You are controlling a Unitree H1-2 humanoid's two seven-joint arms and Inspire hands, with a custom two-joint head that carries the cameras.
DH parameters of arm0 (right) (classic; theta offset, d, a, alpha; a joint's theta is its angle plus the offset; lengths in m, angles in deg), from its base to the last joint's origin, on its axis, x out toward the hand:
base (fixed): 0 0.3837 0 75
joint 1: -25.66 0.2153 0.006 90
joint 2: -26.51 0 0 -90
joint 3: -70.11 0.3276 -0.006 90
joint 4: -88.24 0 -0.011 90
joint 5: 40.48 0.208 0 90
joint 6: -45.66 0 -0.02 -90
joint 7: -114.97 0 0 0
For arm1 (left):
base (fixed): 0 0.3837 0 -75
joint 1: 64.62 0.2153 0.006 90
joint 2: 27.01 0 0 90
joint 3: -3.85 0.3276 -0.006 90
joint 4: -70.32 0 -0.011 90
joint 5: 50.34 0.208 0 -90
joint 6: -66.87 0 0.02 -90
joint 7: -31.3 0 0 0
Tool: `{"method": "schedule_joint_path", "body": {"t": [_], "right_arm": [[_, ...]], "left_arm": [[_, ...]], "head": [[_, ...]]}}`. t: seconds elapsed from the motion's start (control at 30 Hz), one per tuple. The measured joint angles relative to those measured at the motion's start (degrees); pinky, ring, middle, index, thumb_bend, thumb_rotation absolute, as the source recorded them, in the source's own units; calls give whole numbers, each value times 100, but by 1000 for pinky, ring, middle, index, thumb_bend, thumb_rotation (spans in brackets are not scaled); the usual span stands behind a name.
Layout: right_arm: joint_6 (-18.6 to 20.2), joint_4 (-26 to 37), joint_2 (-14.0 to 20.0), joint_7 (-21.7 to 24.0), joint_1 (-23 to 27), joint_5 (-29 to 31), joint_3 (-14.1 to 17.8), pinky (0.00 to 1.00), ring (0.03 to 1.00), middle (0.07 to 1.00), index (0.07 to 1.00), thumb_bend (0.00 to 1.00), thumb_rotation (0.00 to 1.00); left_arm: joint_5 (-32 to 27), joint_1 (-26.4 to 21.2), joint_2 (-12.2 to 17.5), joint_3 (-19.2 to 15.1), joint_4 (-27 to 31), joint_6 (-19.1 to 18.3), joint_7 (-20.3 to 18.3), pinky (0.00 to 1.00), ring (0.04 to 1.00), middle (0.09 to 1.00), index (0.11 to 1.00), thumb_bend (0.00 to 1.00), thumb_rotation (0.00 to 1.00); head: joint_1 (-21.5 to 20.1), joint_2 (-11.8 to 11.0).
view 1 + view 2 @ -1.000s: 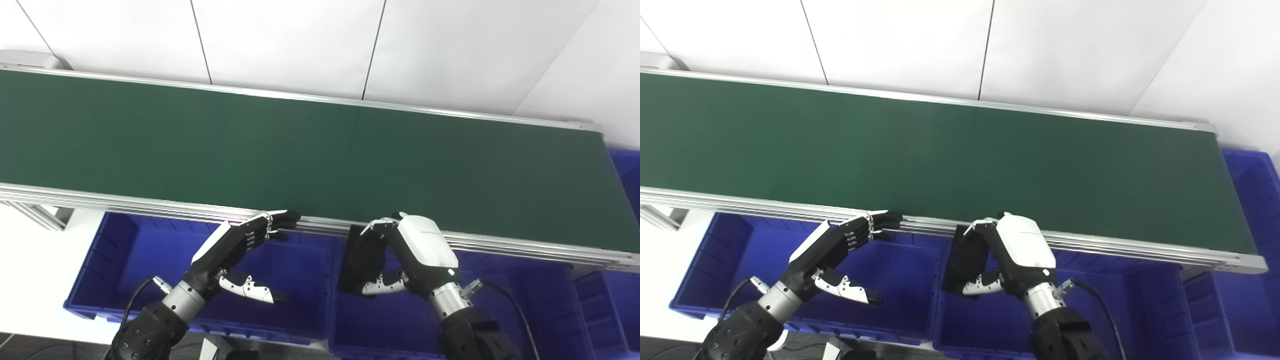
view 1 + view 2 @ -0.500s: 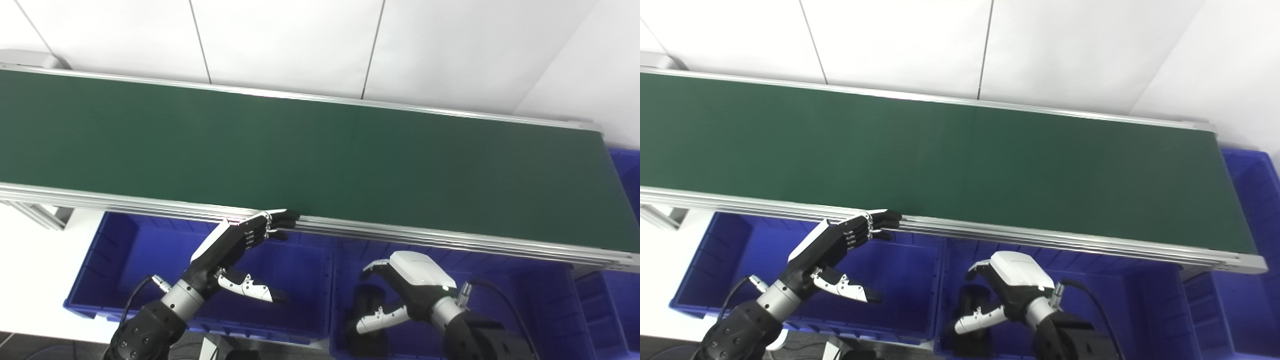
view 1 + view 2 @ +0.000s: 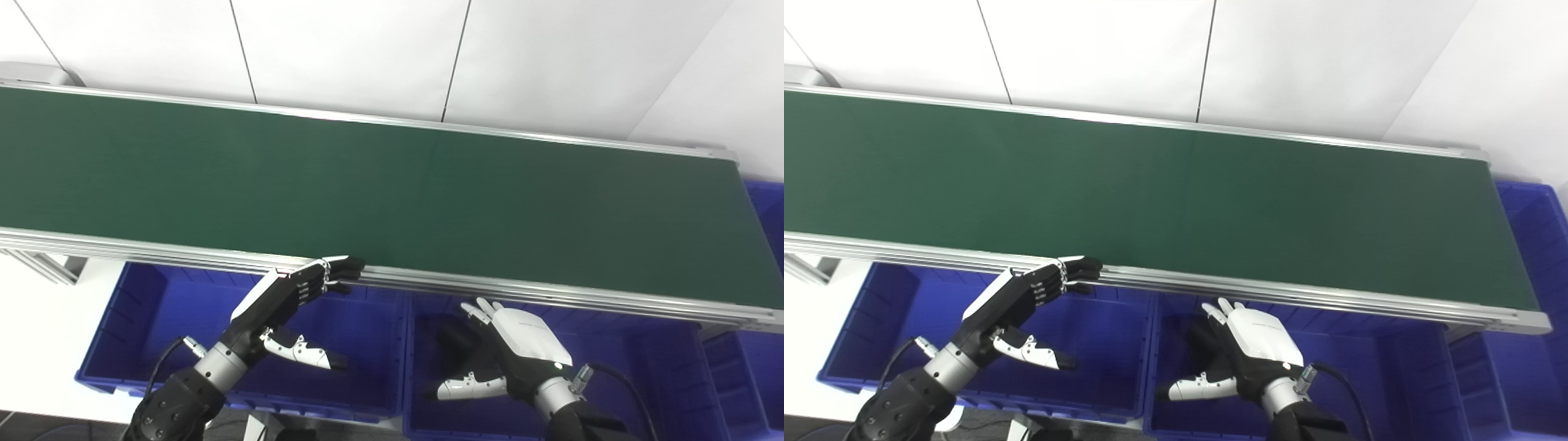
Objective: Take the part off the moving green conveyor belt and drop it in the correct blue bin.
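Observation:
The green conveyor belt (image 3: 392, 184) runs across the view with no part showing on it. My right hand (image 3: 520, 343) is open with fingers spread, palm down, over the middle blue bin (image 3: 618, 380), and holds nothing. A dark shape (image 3: 452, 340) lies under its fingers; I cannot tell whether it is the black part or the hand's own dark underside. My left hand (image 3: 282, 300) is open and flat, its fingertips touching the belt's near rail (image 3: 184, 251), above the left blue bin (image 3: 153, 318).
A further blue bin (image 3: 765, 202) stands past the belt's right end, and another (image 3: 735, 373) at the lower right. The belt's aluminium frame overhangs the back edges of the bins. A white wall rises behind the belt.
My right hand, shut on a black part at the belt's rail, shifted a little over the middle bin and opened; the part is out of its grasp. The left hand stayed put.

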Motion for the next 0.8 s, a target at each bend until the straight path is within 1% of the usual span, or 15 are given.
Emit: {"method": "schedule_joint_path", "body": {"t": [0.03, 0.07, 0.1, 0.17, 0.2, 0.23, 0.27, 0.3, 0.37, 0.43, 0.57, 0.63, 0.7, 0.77, 0.8], "right_arm": [[-21, -7, -29, -176, -28, 110, 44, 979, 981, 961, 915, 926, 655], [-57, -19, -64, -356, -61, 301, 106, 971, 975, 957, 912, 923, 643], [-98, -32, -98, -584, -100, 530, 180, 940, 957, 947, 905, 906, 593], [-289, -72, -242, -1078, -220, 1191, 390, 784, 915, 934, 897, 868, 490], [-385, -121, -328, -1308, -272, 1634, 516, 695, 871, 927, 895, 856, 459], [-494, -193, -413, -1527, -324, 1982, 603, 596, 792, 920, 896, 851, 438], [-664, -296, -512, -1761, -400, 2423, 701, 553, 747, 920, 898, 852, 430], [-845, -406, -600, -1978, -464, 2815, 772, 551, 749, 914, 895, 854, 411], [-1301, -650, -734, -2364, -602, 3514, 880, 620, 793, 895, 893, 857, 373], [-1673, -833, -835, -2679, -716, 4044, 926, 705, 824, 892, 910, 848, 390], [-2154, -1014, -894, -3094, -825, 4554, 924, 740, 827, 884, 930, 840, 425], [-2324, -1096, -905, -3234, -848, 4771, 908, 748, 829, 880, 930, 849, 416], [-2443, -1218, -919, -3292, -854, 5045, 908, 758, 832, 879, 929, 865, 406], [-2550, -1307, -922, -3306, -874, 5316, 912, 758, 829, 876, 928, 875, 412], [-2563, -1353, -921, -3316, -875, 5403, 912, 756, 827, 874, 928, 878, 416]], "left_arm": [[0, 2, 0, -2, 1, 0, 0, 767, 837, 858, 814, 879, 174], [0, 5, 1, -6, 2, 0, 1, 767, 837, 858, 814, 879, 175], [1, 8, 1, -8, 2, 0, 1, 766, 837, 857, 813, 881, 176], [1, 14, 0, -8, 3, 0, 1, 767, 837, 859, 815, 876, 171], [2, 19, 0, -9, 3, 0, 2, 767, 837, 859, 815, 876, 169], [2, 26, 0, -10, 3, 0, 3, 769, 837, 859, 815, 877, 165], [2, 33, -1, -9, 3, 0, 3, 770, 838, 859, 816, 876, 162], [1, 40, -2, -10, 3, -1, 4, 772, 838, 857, 814, 880, 155], [-3, 51, -13, -30, 5, -2, 13, 775, 837, 858, 814, 883, 160], [-58, 61, -24, -55, 5, -2, 21, 784, 842, 861, 815, 881, 163], [-67, 71, -42, -83, 2, 1, 34, 791, 846, 866, 825, 870, 169], [-67, 86, -64, -105, -7, 10, 69, 790, 846, 866, 831, 867, 179], [-64, 104, -92, -122, -30, 20, 128, 784, 845, 865, 837, 867, 192], [-57, 123, -133, -141, -62, 34, 160, 782, 848, 867, 842, 866, 200], [-55, 129, -152, -143, -78, 38, 170, 781, 849, 869, 844, 866, 202]], "head": [[17, 9], [18, 9], [18, 9], [44, 9], [44, 9], [44, 9], [105, 17], [106, 18], [140, 9], [141, 9], [237, -44], [290, -62], [386, -175], [387, -176], [430, -228]]}}
